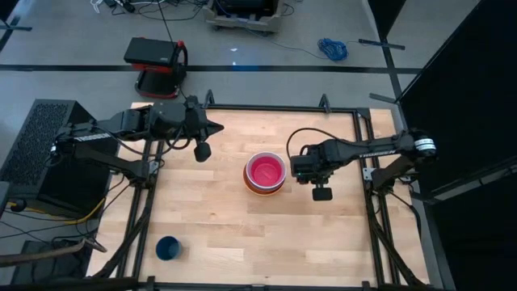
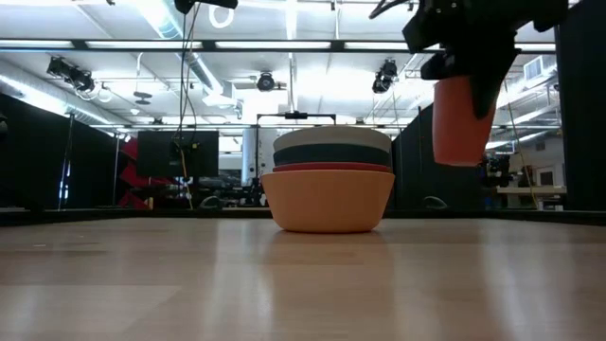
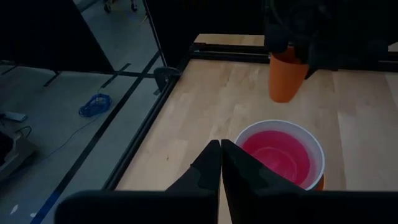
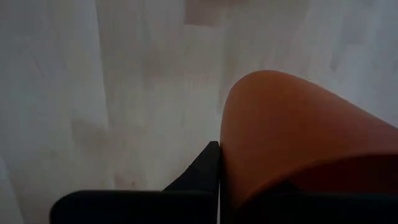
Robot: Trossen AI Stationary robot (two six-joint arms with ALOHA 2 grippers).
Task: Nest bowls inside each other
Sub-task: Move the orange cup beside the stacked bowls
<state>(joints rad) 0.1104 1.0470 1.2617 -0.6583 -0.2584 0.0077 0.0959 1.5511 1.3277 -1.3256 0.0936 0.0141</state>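
Centre of the high view, slightly right: stack of round shallow plastic bowls on the pale wooden table, nested one in another. Pink bowl innermost, its inside facing up; white rim around it; orange edge showing at the lower left of the stack

Low view, mid-frame: same stack seen side-on. Orange bowl at the bottom, resting on the table; red bowl showing as a thin rim above it; teal-blue bowl next; white bowl topmost of those visible. Pink one hidden from this level

Right gripper just right of the stack in the high view, fingers closed on a small narrow orange plastic cup. Low view, upper right: cup hangs clear above the table, to the right of the stack and apart from it. Left wrist view shows the cup upright, rim gripped from above, beyond the bowls

Left gripper in the upper left of the high view, well apart from the stack, fingers pressed together, holding nothing

Lower left of the high view: small dark blue cup standing alone on the table, far from the bowls
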